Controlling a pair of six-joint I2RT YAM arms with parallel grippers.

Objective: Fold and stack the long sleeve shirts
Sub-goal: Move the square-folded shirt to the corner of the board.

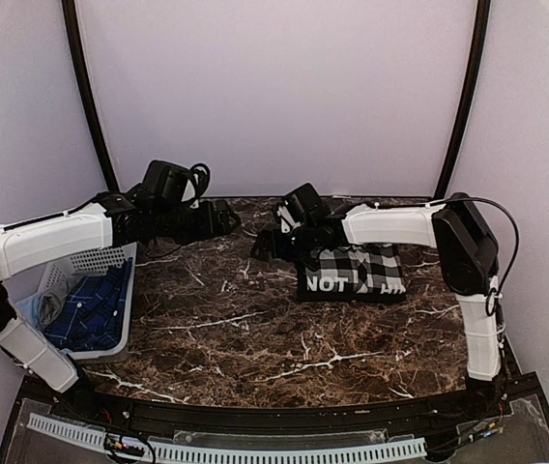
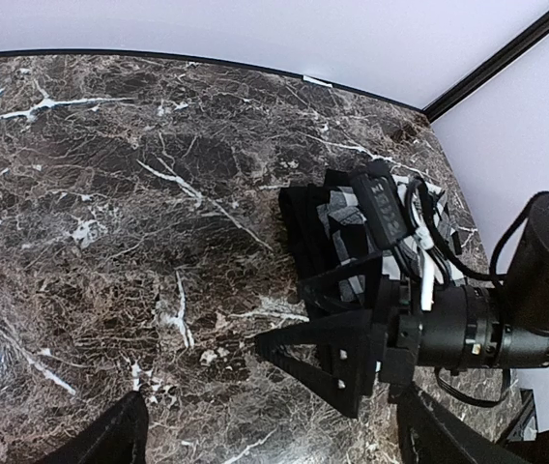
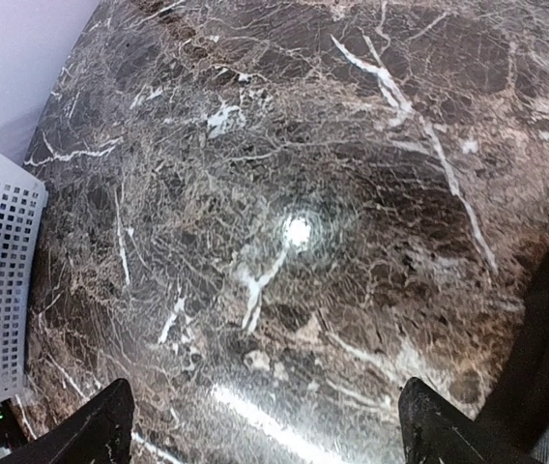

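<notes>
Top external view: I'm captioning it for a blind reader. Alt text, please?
A folded black-and-white check shirt lies on the dark marble table beneath the right arm. The left gripper and right gripper hang open; a white basket at left holds blue cloth.

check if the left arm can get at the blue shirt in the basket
Probably yes: the blue shirt lies uncovered in the open-topped basket beside that arm; the left gripper is open and empty, but must swing back.
</notes>
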